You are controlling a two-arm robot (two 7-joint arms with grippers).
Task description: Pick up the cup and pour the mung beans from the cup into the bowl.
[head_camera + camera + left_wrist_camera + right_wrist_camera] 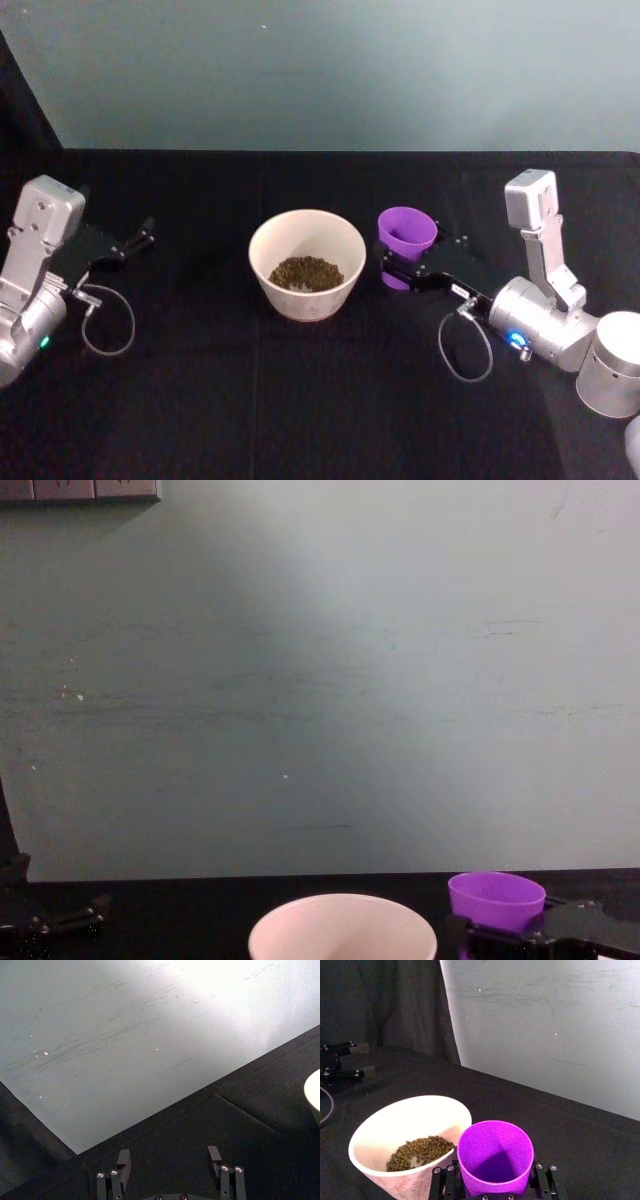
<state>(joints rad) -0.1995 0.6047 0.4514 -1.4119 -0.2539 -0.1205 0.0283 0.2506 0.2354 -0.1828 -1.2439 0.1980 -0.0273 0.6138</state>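
R gripper (400, 268) is clamped round the lower part of the cup (406, 232), holding it upright just right of the bowl (306, 263) on the black table (300, 400). In the right wrist view the cup (495, 1157) sits between the dark fingers (440, 1185), rim near or touching the bowl (410, 1132) wall; can't tell which. Cup inside looks bare purple, though its base is cut off at the frame edge, so the bottom is hard to judge. Mung beans (306, 272) lie in a heap in the bowl's bottom; same heap shows from the wrist (420, 1152).

Chest view: only the upper rims of bowl (342, 930) and cup (496, 898) are in frame, bodies cut off below; R gripper (520, 945) is a dark shape under the cup.

L gripper (140, 238) is parked at the table's left, well apart from the bowl, jaws spread w/ nothing between. From the left wrist, its fingertips (123, 1160) stand apart over black cloth; a sliver of bowl rim (312, 1092) pokes in at the edge.
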